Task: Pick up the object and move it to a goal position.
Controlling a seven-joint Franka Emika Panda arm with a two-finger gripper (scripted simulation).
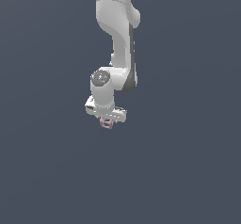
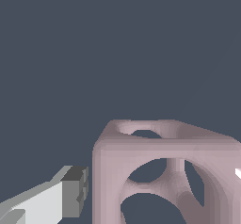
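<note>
One finger: in the wrist view a single white finger with a grey pad (image 2: 75,190) shows at the lower left of the frame, just beside the object, a thin gap between pad and piece.
Object: the dusty-pink openwork piece (image 2: 169,171) fills the lower right of the wrist view, cube-like, its round holes open on the top and on the facing side, inner struts visible through them.
Second finger: only a white sliver at the right edge of the wrist view; whether it touches the piece cannot be told.
Grip: the fingers stand on either side of the object, but whether they pinch it or merely flank it cannot be told.
Gripper: in the exterior view the white gripper (image 1: 107,120) sits at the frame's centre, pointing down, with the pink piece (image 1: 107,123) peeking out right beneath it.
Arm: the white Panda arm (image 1: 117,35) comes down from the top centre of the exterior view.
Background: plain dark blue-grey surface (image 1: 188,171) in both views.
</note>
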